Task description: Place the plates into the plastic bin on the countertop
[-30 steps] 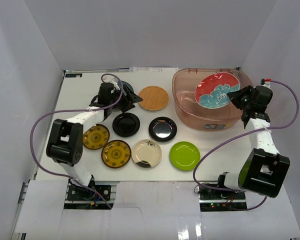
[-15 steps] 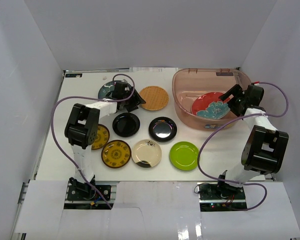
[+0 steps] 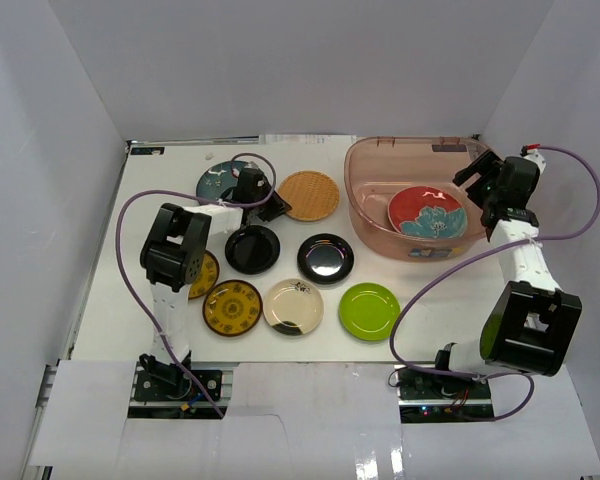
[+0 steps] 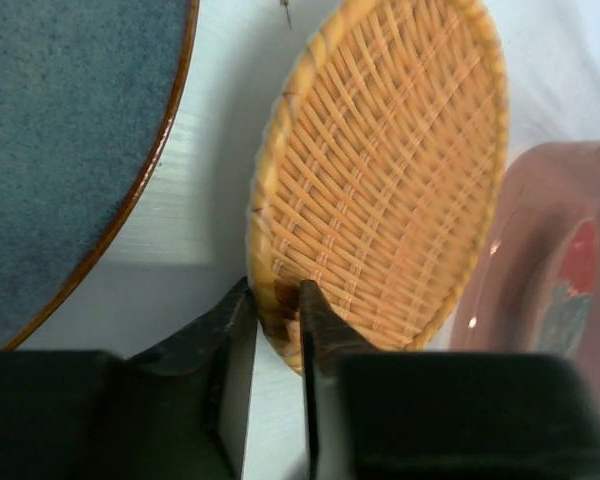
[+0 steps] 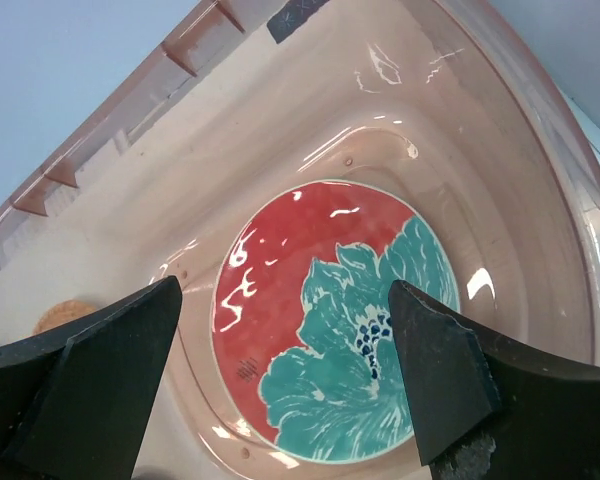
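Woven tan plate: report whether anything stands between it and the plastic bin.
Nothing visible does. The woven tan plate, its rim pinched by the left gripper, lies just left of the plastic bin, with only bare countertop between. The plate must clear the bin's wall; inside lies only the red floral plate.

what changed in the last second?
Right gripper let go of the red floral plate, which went from tilted to flat in the plastic bin; jaws open above it. Left gripper moved right to the woven plate and closed on its rim. Other plates unmoved.
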Available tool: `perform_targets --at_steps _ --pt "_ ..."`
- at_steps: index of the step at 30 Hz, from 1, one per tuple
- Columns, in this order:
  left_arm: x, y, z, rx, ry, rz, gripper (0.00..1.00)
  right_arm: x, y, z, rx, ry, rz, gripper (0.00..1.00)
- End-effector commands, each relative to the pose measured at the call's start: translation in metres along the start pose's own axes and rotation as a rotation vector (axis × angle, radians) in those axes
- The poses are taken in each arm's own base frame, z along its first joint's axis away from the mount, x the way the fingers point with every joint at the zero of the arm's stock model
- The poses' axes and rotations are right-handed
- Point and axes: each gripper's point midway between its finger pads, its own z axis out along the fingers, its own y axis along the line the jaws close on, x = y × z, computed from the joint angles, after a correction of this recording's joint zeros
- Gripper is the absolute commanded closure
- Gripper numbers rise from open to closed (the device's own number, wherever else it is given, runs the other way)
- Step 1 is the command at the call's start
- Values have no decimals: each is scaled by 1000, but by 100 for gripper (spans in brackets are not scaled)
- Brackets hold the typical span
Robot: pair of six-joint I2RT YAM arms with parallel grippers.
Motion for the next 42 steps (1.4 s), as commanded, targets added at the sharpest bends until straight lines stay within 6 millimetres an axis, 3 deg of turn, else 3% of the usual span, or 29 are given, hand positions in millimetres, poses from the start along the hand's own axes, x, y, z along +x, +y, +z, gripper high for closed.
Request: perform_targets --at_steps 1,5,10,12,13,16,17,19,21,27,31,35,39,42 --pt "-2 -9 1 28 -48 -16 74 -1 -2 -1 10 -21 -18 10" --pt "-11 -20 -13 66 -93 -7 100 11 16 -8 -103 -5 -28 4" --pt "-33 -56 -56 174 -180 27 100 18 92 -46 -416 20 -115 0" --pt "-47 -73 -88 218 -252 42 100 26 129 -67 -523 24 -203 0" --pt "-55 -85 -111 251 -293 60 100 32 149 -81 -584 25 -252 2" --pt "-66 -92 -145 264 -368 87 100 54 187 -108 -741 69 -312 4" --pt "-72 -105 -168 306 -403 98 100 65 202 -120 -807 100 -331 6" --pt "-69 -103 -185 311 -415 114 100 80 218 -132 -880 140 -359 7" --pt "-71 -114 -214 365 -441 125 100 93 228 -139 -944 192 -368 9" --pt "-17 -140 -256 611 -232 137 100 122 246 -145 -1038 317 -350 10" --pt "7 -148 -268 726 -129 129 100 128 250 -148 -1074 340 -292 8" --pt "20 -151 -271 782 -56 121 100 131 259 -165 -1176 393 -208 2" --pt "26 -158 -277 840 -15 121 100 128 261 -162 -1163 391 -182 23" --pt "26 -164 -283 865 -9 133 100 125 260 -162 -1160 387 -175 30"
